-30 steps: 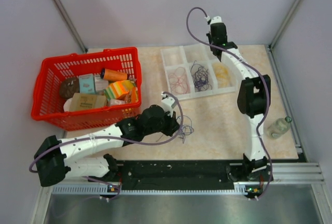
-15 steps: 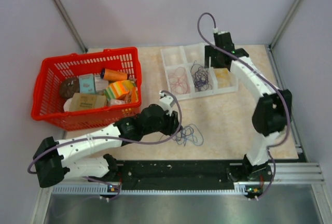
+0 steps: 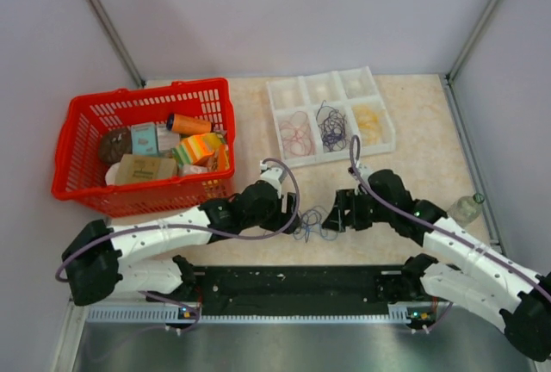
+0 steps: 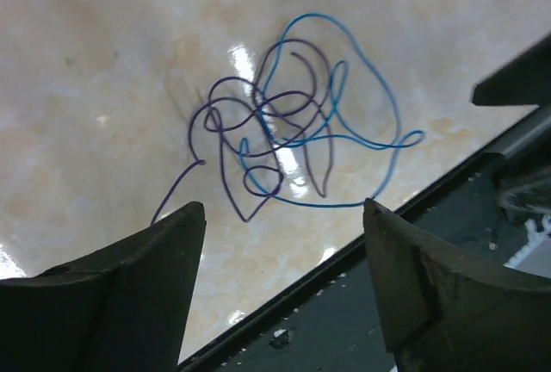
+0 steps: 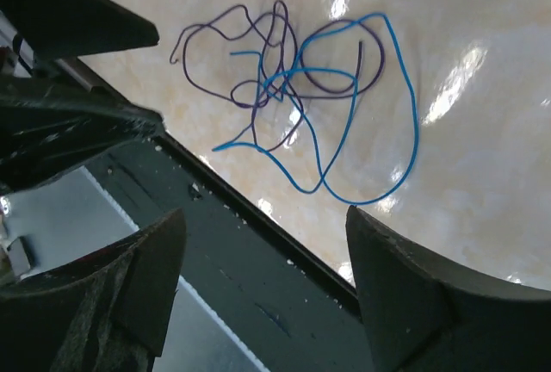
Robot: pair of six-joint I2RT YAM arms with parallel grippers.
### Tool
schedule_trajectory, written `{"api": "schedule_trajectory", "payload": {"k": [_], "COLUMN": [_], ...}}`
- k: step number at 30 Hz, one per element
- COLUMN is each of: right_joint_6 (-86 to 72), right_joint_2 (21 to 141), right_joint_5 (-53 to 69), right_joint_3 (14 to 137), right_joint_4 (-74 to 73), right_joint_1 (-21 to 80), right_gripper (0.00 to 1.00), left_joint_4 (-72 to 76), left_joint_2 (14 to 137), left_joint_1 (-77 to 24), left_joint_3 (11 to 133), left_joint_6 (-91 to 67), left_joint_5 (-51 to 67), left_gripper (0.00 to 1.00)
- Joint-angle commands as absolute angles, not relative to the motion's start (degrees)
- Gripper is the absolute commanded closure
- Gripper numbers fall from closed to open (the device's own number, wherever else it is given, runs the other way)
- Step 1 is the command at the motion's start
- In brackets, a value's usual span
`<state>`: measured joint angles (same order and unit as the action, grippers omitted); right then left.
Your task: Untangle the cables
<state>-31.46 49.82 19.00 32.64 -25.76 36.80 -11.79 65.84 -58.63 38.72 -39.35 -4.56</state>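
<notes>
Count: one thin curly blue wire (image 4: 389, 101), one thin curly purple wire (image 4: 225, 144), one red plastic mesh basket (image 3: 86, 114), one white six-compartment plastic tray (image 3: 284, 88), one small pale bottle (image 3: 465, 210).

White arm segments (image 3: 159, 232), black joints (image 3: 89, 270), looping lavender hoses (image 3: 296, 193).

My left gripper (image 3: 293, 215) and right gripper (image 3: 339, 215) face each other at lower centre, only the cables (image 3: 315, 220) between. The black rail (image 3: 293, 282) bars the way just below. Above, bare table (image 3: 387, 174) runs to the white tray (image 3: 287, 94); the red basket (image 3: 138, 193) blocks upper left, and a bottle (image 3: 463, 209) stands at right.
</notes>
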Motion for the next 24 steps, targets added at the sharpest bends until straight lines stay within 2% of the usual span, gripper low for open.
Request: {"api": "schedule_trajectory", "payload": {"k": [1, 2, 5, 9, 12, 15, 17, 19, 20, 24], "right_joint_6": [-40.6, -43.4, -51.7, -57.5, -58.7, -57.0, -54.5, -51.0, -49.4, -47.5], "right_joint_2": [48.7, 49.4, 50.3, 54.7, 59.4, 62.0, 62.7, 62.0, 60.8, 52.4], "right_joint_5": [23.7, 23.0, 20.5, 19.8, 21.1, 20.0, 15.6, 8.8, 4.4, -16.1], "right_joint_3": [27.2, 25.9, 21.5, 22.5, 23.4, 23.4, 23.7, 25.1, 26.3, 31.5], "right_joint_4": [-18.6, -17.8, -11.4, -6.2, -2.2, 2.2, 1.1, -3.7, -7.3, -24.0], "right_joint_1": [37.7, 37.7, 37.7, 37.7, 38.3, 39.5, 40.1, 40.6, 40.8, 40.3], "right_gripper": [0.25, 0.25, 0.24, 0.26, 0.29, 0.42, 0.67, 0.9, 1.0, 1.0], "left_joint_4": [-13.4, -13.9, -13.7, -12.0, -11.1, -10.0, -10.9, -14.3, -18.0, -39.6], "left_joint_2": [72.0, 73.4, 77.6, 80.2, 80.6, 78.8, 77.4, 76.7, 76.1, 65.8], "left_joint_1": [-58.4, -58.4, -58.4, -58.4, -58.6, -58.6, -58.6, -58.6, -59.0, -64.3], "left_joint_3": [40.4, 41.0, 43.1, 43.9, 43.1, 41.8, 41.7, 43.1, 44.5, 53.6], "left_joint_6": [-44.6, -44.7, -44.7, -45.1, -45.1, -44.6, -44.0, -43.6, -43.5, -46.5], "left_joint_5": [-8.4, -9.1, -10.8, -11.2, -10.8, -11.0, -12.6, -15.6, -17.7, -36.1], "left_gripper": [0.18, 0.13, 0.16, 0.34, 0.56, 0.74, 0.89, 1.0, 1.0, 1.0]}}
